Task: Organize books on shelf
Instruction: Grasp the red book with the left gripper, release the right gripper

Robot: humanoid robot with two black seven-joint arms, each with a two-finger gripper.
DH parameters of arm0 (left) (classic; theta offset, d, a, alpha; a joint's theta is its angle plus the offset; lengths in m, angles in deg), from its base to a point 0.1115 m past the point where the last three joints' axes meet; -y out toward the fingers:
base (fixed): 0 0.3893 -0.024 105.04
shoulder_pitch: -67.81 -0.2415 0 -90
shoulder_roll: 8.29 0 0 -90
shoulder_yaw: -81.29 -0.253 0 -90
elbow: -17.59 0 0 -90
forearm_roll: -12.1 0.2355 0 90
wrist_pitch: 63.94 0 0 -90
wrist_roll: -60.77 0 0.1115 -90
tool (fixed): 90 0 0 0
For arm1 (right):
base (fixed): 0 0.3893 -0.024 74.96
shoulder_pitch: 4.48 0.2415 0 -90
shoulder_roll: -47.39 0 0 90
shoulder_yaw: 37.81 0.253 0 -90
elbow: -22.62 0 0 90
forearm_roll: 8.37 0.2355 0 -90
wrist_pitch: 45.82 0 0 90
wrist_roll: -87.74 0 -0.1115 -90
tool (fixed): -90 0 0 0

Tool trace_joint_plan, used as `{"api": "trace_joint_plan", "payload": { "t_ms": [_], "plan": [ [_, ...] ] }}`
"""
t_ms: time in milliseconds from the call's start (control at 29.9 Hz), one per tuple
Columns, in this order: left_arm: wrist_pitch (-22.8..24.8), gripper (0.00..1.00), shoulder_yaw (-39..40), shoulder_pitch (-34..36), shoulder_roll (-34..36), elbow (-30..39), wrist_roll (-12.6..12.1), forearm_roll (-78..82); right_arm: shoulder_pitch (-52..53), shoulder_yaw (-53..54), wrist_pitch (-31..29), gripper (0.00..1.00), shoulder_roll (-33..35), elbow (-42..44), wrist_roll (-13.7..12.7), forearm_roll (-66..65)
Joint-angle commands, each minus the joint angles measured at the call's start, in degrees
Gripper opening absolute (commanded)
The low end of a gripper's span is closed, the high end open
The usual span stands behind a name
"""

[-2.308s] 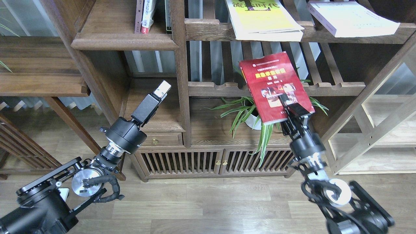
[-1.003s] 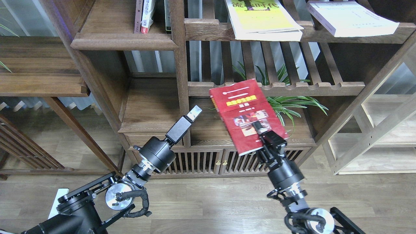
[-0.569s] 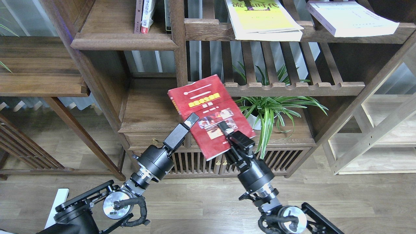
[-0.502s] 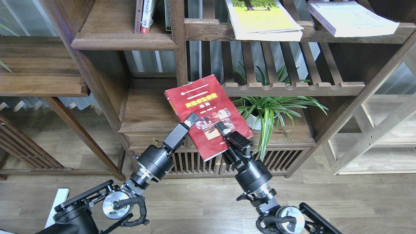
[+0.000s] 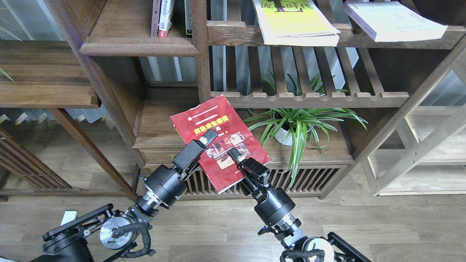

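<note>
Wood-plank floor nearest, with both black arms rising from it toward the low cabinet.

Just before the counter's front edge, near its left corner: red book, held in the air, cover up, tilted, its top corner over the counter's left end and its bottom corner hanging past the front edge.

Right gripper: pinching the red book at its lower right edge, one finger flat on the cover photos, the other hidden beneath.

Left gripper: tip lying on the cover from the book's left side, close beside the right one. Only one finger seen; clamped or merely resting, cannot tell. Looks like a handover in the making, judging by both claws on one book.

Further back on the counter, toward its middle: potted plant, its leaves reaching up to the book's edge.

Above the counter's back edge: slatted rail, nothing on it.

Farthest, top right: yellow-and-white book and white-lavender book, lying flat on the upper slatted rack, overhanging its front.

Top left, above the counter's left corner: solid shelf with rounded front edge, a few upright volumes at its right end.

Progress, as a judgement: early. One of three books in hand and not yet shelved; two untouched on the rack.
</note>
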State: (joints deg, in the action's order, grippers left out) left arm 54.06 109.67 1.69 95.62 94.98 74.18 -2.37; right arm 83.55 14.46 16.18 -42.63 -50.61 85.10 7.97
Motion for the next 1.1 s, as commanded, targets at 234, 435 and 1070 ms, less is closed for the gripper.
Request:
{"api": "trace_joint_plan", "payload": {
  "t_ms": [234,435,1070],
  "plan": [
    [0.0,0.95,0.62,-1.9,1.3,0.48,-2.78,-0.02,0.21,-1.91,0.0,0.03,0.02,0.19,0.09,-1.93],
    [0.0,0.92,0.62,-1.46,1.3,0.3,-2.87,0.06,0.39,-2.27,0.0,0.03,0.02,0.28,0.09,-2.1],
    [0.0,0.19,1.5,-1.9,1.38,-0.23,-1.99,0.5,0.65,-2.53,0.0,0.04,0.02,0.01,0.0,-2.1]
  ]
}}
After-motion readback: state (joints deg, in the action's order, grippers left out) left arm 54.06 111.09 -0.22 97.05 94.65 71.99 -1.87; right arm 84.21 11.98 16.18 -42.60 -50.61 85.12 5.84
